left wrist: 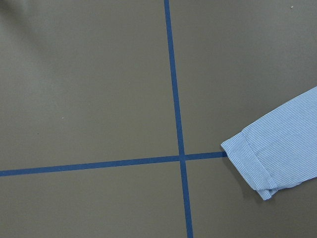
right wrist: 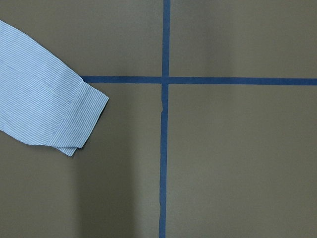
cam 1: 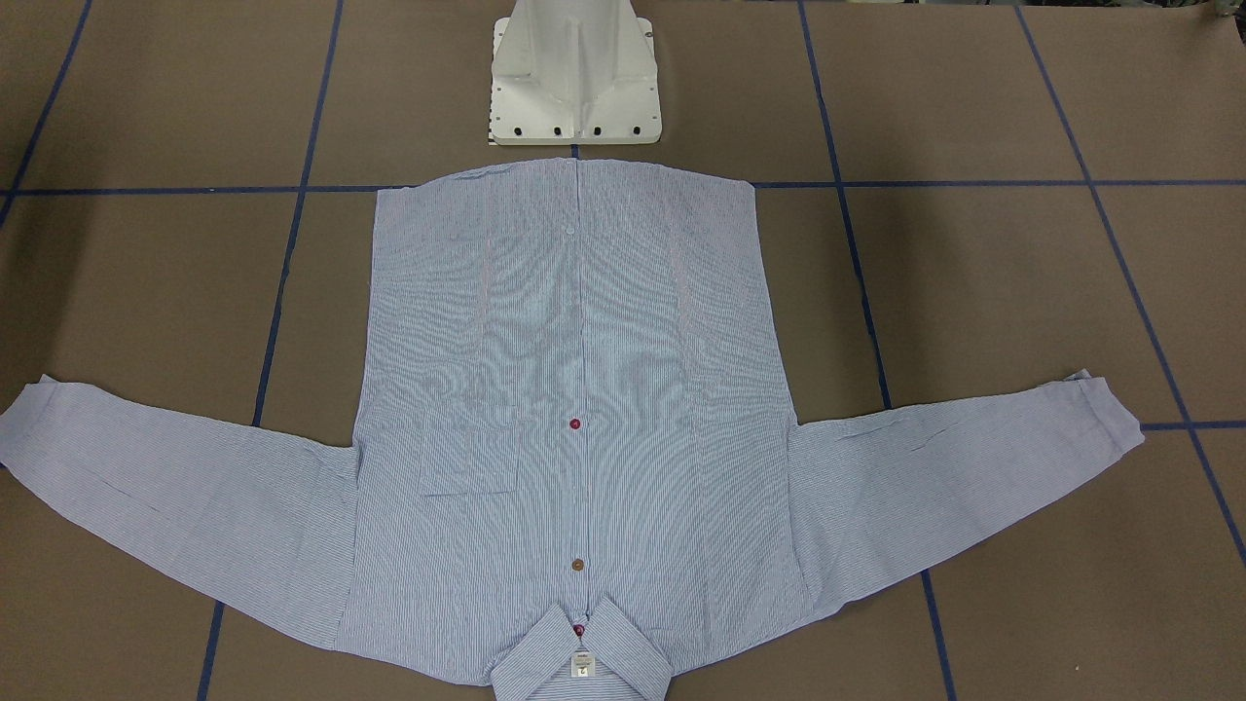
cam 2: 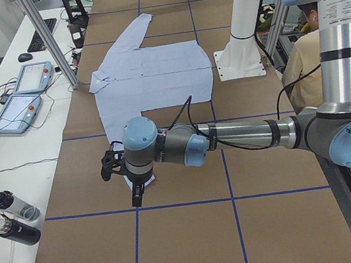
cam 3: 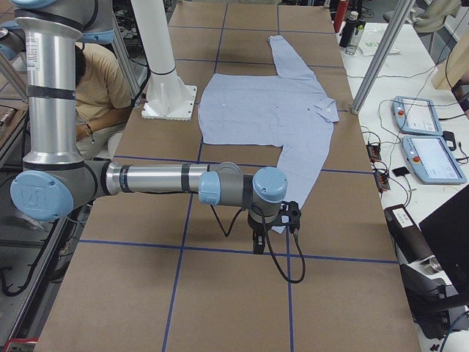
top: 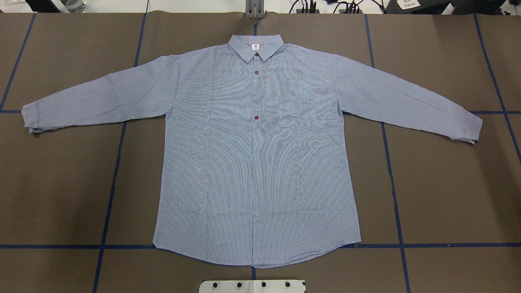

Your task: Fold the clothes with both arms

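Observation:
The clothes are one light blue pinstriped shirt [top: 252, 162] lying flat and buttoned, front up, on the brown table. Its collar [cam 1: 581, 662] is on the side far from the robot and both sleeves are spread wide. My left gripper [cam 2: 135, 192] hangs over the end of one sleeve; that cuff [left wrist: 262, 161] shows at the left wrist view's lower right. My right gripper [cam 3: 258, 240] hangs over the other sleeve's end, whose cuff [right wrist: 74, 119] sits left in the right wrist view. Only the side views show the grippers, so I cannot tell whether they are open or shut.
The white pedestal base [cam 1: 574, 88] stands just behind the shirt's hem. Blue tape lines [top: 118, 162] grid the table. A person [cam 3: 95, 81] sits behind the robot. Two teach pendants [cam 2: 23, 95], bottles [cam 2: 12, 217] and a metal post [cam 2: 47, 38] line the operators' side.

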You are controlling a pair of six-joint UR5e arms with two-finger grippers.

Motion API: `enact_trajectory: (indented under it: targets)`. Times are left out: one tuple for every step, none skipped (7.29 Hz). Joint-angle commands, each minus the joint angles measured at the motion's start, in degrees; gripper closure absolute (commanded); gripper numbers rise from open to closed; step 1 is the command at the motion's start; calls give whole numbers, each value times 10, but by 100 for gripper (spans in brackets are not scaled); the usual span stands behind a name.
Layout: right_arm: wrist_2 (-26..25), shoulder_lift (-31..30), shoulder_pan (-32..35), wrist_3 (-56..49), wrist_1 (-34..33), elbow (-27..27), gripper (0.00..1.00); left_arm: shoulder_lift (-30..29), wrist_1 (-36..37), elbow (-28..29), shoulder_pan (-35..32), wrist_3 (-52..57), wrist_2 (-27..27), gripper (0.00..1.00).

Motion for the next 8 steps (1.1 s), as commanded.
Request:
enact_trajectory:
  targets:
    - [0, -8, -1, 1, 47, -9, 0, 1, -3, -4, 2, -3, 0, 0]
    - [6, -10, -1, 1, 55, -10, 0, 1, -3, -4, 2, -2, -1, 0]
    - [23, -11, -5, 3, 59, -11, 0, 1, -26, -1, 3, -1, -1, 0]
    - [55, -10, -13, 51, 60, -10, 0, 4, -47, -1, 3, -3, -17, 0]
    - [53, -9, -57, 145, 95, -7, 0, 5, -49, 0, 3, -3, -37, 0]
    - [40, -12, -78, 226, 166, -19, 0, 5, -49, -1, 4, 1, -38, 0]
    - [40, -12, -104, 315, 204, -21, 1, 5, -55, -2, 4, -4, -48, 0]
    - [39, -12, -125, 373, 240, -22, 2, 5, -56, 0, 4, -3, -95, 0]
